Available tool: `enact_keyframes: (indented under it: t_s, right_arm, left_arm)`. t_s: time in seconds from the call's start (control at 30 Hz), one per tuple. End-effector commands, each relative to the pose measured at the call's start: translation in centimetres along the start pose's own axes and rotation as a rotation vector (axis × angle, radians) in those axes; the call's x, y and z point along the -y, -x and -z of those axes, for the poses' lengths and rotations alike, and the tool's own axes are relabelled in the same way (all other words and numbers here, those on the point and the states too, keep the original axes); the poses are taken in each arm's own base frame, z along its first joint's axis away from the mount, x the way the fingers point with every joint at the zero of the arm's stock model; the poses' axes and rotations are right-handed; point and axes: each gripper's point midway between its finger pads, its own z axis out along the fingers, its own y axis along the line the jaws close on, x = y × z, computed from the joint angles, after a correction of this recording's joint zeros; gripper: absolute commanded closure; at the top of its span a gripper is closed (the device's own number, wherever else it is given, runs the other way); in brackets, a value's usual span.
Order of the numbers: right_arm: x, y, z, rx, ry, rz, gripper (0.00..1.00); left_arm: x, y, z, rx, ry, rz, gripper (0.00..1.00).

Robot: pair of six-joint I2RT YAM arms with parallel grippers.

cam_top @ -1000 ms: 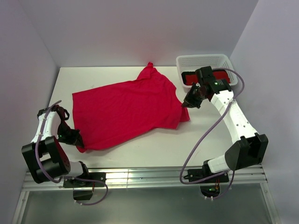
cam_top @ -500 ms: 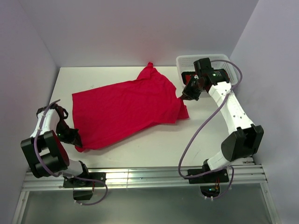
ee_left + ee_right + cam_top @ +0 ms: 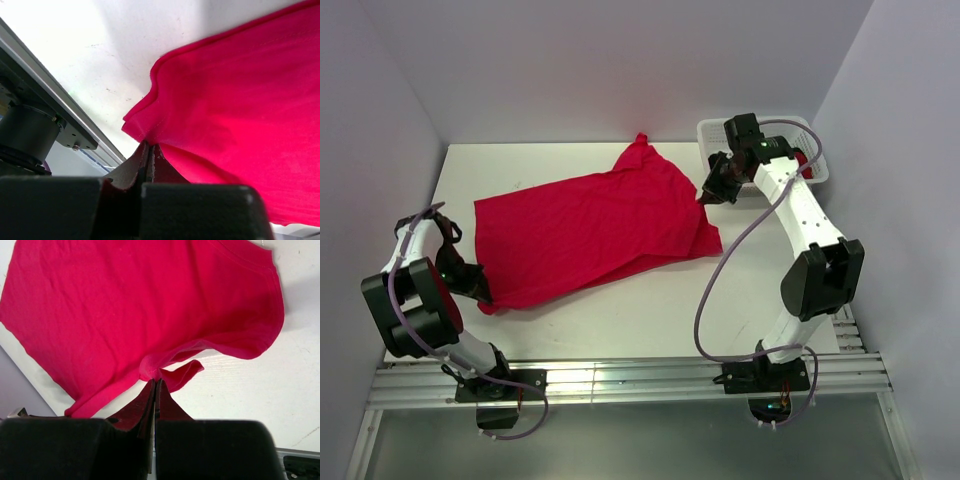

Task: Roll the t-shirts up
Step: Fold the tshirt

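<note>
Now the crimson t-shirt (image 3: 590,235) is pinched by the closed left fingers (image 3: 125,175) and right fingers (image 3: 135,410); overstretched, its hem could be tugged free.

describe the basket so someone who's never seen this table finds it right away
On the white table, look to the far right corner, just past the spread crimson t-shirt. The basket sits there under the right arm: the only white, mesh-walled container in the scene.

Left arm folded back close to its base, left gripper (image 3: 482,296) low, fingers clamped on the t-shirt (image 3: 590,235) edge. Right arm reaching far forward, elbow raised; right gripper (image 3: 706,197) angled down, fingers pinched together on cloth at their tips.
</note>
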Motion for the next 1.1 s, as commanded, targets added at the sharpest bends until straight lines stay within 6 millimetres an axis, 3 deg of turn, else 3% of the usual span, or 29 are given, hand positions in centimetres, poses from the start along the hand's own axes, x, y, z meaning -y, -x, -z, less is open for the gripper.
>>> enact_keyframes:
  t_s: [0.0,0.7,0.93,1.07]
  right_arm:
    - [-1.7,1.4,0.8,0.044,0.048,0.025,1.0]
    - [-3.3,3.6,-2.0,0.029,0.041,0.012,1.0]
    - [-4.6,5.3,-2.5,0.051,0.056,0.01,1.0]
    - [-4.8,5.7,-3.9,0.034,0.048,0.006,1.0]
  left_arm:
    - [0.8,0.9,0.6,0.019,-0.013,0.009,1.0]
    - [3.9,2.4,0.7,-0.024,0.001,0.018,1.0]
    - [4.9,3.0,0.5,-0.031,0.03,-0.006,1.0]
    - [5.9,3.3,0.3,-0.038,0.042,-0.032,1.0]
